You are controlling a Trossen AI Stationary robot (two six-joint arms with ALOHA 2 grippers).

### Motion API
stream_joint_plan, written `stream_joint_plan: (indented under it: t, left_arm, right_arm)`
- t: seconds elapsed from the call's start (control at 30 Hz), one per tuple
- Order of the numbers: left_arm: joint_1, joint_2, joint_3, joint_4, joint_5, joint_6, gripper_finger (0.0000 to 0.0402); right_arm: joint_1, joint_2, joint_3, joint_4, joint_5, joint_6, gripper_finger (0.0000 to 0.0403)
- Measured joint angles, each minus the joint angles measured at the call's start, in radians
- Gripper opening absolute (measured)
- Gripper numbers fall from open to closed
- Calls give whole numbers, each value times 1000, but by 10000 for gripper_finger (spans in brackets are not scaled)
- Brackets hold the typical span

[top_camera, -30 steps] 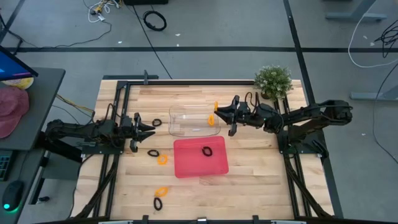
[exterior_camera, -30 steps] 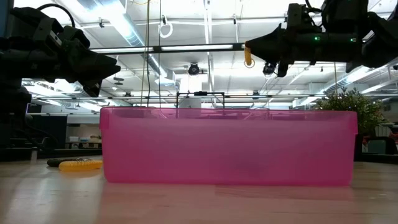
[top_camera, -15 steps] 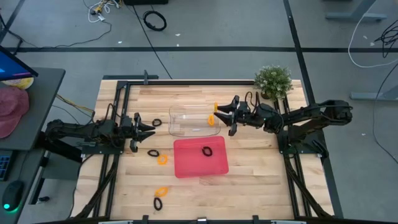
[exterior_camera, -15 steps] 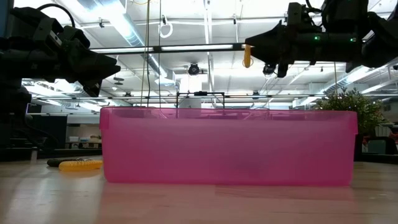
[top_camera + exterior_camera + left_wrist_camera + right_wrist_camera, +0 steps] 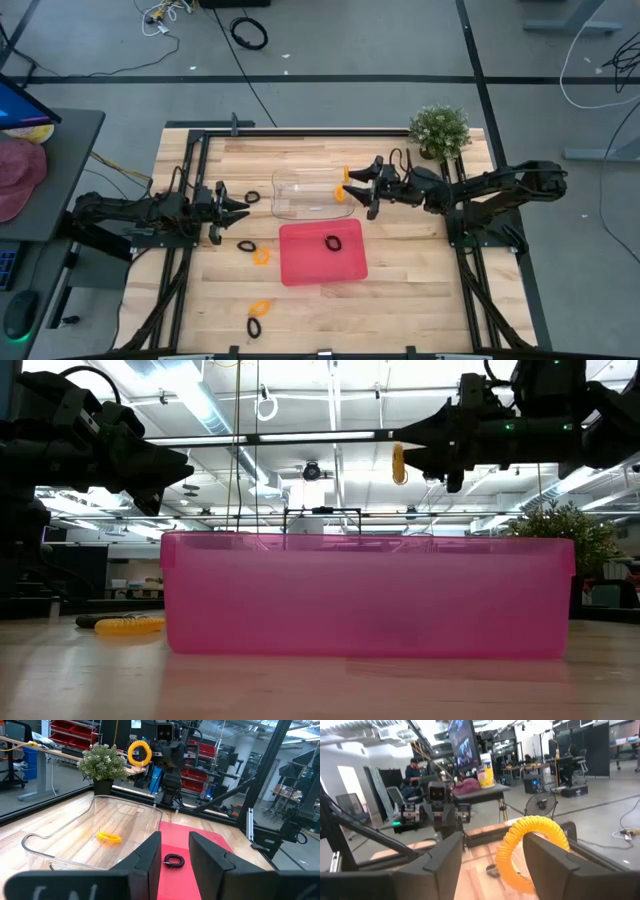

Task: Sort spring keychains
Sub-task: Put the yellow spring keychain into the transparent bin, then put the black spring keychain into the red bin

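My right gripper (image 5: 350, 183) stands open above the right end of the clear tray (image 5: 300, 208), pointing level toward the table's left. An orange spring keychain (image 5: 399, 463) hangs at its fingertips. Another orange keychain (image 5: 109, 837) lies in the clear tray, and a black one (image 5: 332, 242) lies in the red tray (image 5: 300, 265). Loose on the wood lie black keychains (image 5: 246, 245) (image 5: 252, 197) (image 5: 254, 326) and orange ones (image 5: 261, 256) (image 5: 259, 308). My left gripper (image 5: 243, 207) waits at the table's left, slightly open and holding nothing. My right gripper has the orange keychain's loop (image 5: 520, 840) against the tip of one finger (image 5: 547, 860). The other finger (image 5: 445, 857) stands clear of it. Whether the loop is hooked over that fingertip I cannot tell. The keychain hangs upright, clear of the clear tray below.
A potted plant (image 5: 440, 130) stands at the table's far right corner. A large black cable coil (image 5: 249, 33) lies on the floor beyond the table. A person (image 5: 412, 770) sits in the room behind the left arm.
My right gripper has opened its fingers while staying where it was. The orange keychain has sunk a little and now hangs lower at the fingertips.
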State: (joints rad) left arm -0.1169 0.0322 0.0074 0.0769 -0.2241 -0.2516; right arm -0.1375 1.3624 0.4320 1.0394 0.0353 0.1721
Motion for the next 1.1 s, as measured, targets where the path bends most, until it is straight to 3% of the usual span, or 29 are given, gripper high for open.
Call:
stream_joint_plan:
  t: [0.13, 0.33, 0.43, 1.1]
  left_arm:
    - [0, 0, 0, 0, 0, 0, 103]
    - [0, 0, 0, 0, 0, 0, 103]
    - [0, 0, 0, 0, 0, 0, 103]
    - [0, 0, 0, 0, 0, 0, 103]
  right_arm:
    - [0, 0, 28, -100, 0, 4, 221]
    - [8, 10, 215, -564, 0, -21, 222]
    - [8, 21, 274, -679, 0, -30, 222]
    - [8, 23, 283, -705, 1, -23, 222]
